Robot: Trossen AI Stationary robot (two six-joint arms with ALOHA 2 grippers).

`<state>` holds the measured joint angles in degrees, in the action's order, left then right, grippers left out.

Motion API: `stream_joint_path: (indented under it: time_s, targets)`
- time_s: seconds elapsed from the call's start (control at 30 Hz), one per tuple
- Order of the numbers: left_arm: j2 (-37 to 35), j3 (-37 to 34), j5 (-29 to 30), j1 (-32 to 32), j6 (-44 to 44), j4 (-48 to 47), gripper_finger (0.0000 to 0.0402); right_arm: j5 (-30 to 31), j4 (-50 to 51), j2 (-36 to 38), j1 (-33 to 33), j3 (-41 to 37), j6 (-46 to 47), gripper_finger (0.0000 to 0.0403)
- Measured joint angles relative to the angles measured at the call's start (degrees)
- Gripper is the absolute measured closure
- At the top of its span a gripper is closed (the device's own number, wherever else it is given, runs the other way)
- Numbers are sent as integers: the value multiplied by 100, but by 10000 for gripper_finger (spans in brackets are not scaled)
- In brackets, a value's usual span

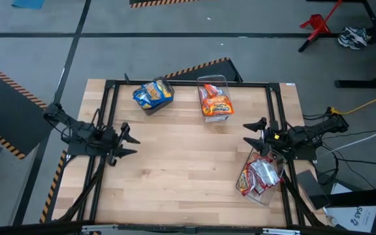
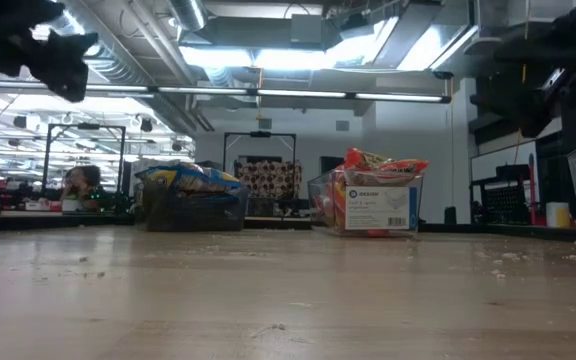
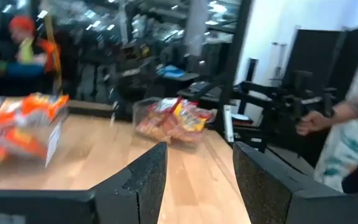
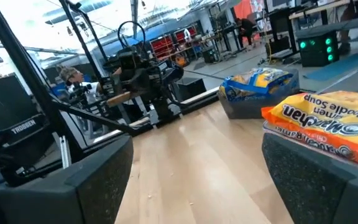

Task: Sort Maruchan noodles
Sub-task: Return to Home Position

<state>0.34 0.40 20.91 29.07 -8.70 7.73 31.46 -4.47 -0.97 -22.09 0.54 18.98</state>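
Across counter (image 1: 188, 170): no loose packet visible anywhere between arms.

Three bins hold all:
- back-left bin (image 1: 150, 109): blue-and-yellow noodles (image 1: 153, 93)
- back-middle bin (image 1: 213, 80): orange noodles (image 1: 215, 103)
- front-right bin (image 1: 261, 198), just beside right arm: red noodles (image 1: 258, 175)

Sorting looks complete; only arm parking left.

Left gripper (image 1: 128, 140) at left side, right gripper (image 1: 256, 132) at right side. Both have fingers spread and hold nothing.

The right gripper (image 4: 191, 180) gapes wide — orange Maruchan packs (image 4: 328, 121) close by, blue packs (image 4: 260, 81) in a bin (image 4: 244, 107) beyond.
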Motion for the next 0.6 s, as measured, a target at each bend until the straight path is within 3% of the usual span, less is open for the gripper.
stream_joint_path:
  time_s: [0.27, 0.6]
  targets:
    - [0, 0, -795, -177, 482, -129, 225, 211, 6, 0, 0, 0, -677, 56]
    - [3, 0, -545, -182, 440, -468, 225, 378, 10, 0, 0, 0, -1164, 56]
